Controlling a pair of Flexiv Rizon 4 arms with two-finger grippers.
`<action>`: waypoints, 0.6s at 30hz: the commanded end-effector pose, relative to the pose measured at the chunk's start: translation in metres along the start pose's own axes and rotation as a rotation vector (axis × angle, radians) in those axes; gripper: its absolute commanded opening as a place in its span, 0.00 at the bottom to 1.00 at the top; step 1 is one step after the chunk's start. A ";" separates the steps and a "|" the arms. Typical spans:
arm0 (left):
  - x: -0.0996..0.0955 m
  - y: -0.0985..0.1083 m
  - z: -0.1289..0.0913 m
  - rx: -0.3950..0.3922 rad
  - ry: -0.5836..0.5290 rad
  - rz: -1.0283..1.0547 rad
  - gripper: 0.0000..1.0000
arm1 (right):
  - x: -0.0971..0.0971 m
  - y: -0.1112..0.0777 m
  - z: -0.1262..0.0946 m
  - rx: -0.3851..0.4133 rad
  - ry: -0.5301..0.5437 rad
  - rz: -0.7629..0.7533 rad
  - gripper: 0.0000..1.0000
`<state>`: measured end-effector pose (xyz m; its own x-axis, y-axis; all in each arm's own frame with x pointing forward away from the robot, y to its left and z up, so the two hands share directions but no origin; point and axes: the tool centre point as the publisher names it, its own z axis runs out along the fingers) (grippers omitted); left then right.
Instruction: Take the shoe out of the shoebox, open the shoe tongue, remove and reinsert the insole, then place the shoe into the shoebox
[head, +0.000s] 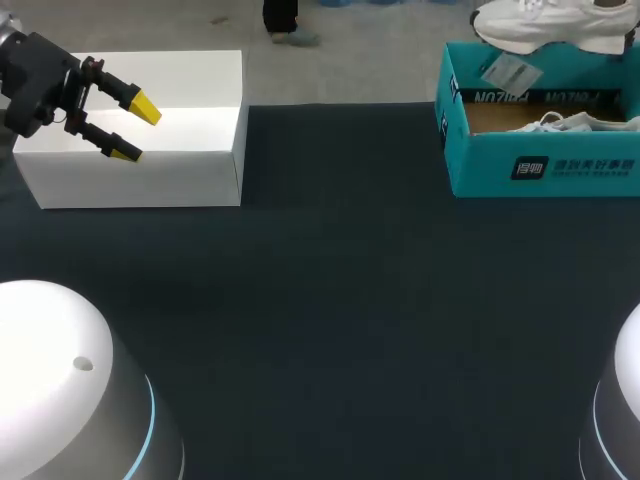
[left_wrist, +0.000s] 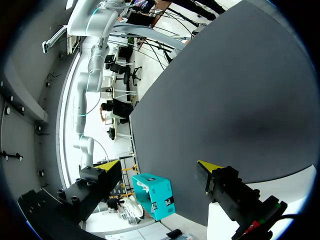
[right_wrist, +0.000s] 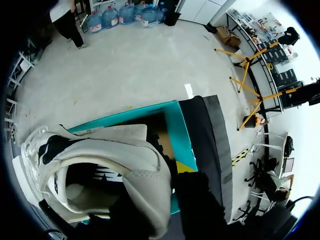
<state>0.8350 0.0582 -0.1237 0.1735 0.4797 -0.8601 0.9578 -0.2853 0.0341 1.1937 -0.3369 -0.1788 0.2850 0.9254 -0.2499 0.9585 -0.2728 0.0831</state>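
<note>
Found the white shoe (head: 552, 24) raised above the back wall of the teal shoebox (head: 540, 160), at the far right corner of the table (head: 330, 300). Judged it held there to clear the rim on the way in, with tongue and insole already dealt with. Took the right gripper (right_wrist: 178, 171) to be clamped on the heel collar. Saw one yellow tip just outside the heel and assumed the other to be inside the shoe, out of sight. Noticed something white (head: 570, 122) lying in the box, perhaps a second shoe. Found the left gripper (head: 137, 130) above the white box (head: 190, 165) at the far left corner, jaws spread wide with nothing between them. Judged it held out of the way, no longer needed for the tongue.

Got the whole layout only from the head view, but missed the right gripper there altogether. Got the grip and the shoe's open mouth only from the right wrist view. Picked out in the left wrist view the spread fingers and, well ahead across bare table, the teal shoebox (left_wrist: 152, 195).
</note>
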 end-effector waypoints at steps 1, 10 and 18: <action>0.000 0.000 -0.001 0.002 0.002 0.001 1.00 | 0.002 0.000 0.011 0.201 0.005 0.010 0.00; 0.000 0.000 -0.001 0.002 0.002 0.001 1.00 | 0.013 -0.012 0.056 0.149 0.005 -0.018 0.00; 0.000 0.000 -0.001 0.002 0.002 0.001 1.00 | 0.014 -0.002 0.083 0.111 0.015 0.014 0.00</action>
<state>0.8350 0.0583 -0.1237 0.1734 0.4797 -0.8601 0.9579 -0.2851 0.0341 1.1843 -0.3403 -0.2518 0.3016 0.9240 -0.2349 0.9529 -0.3006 0.0410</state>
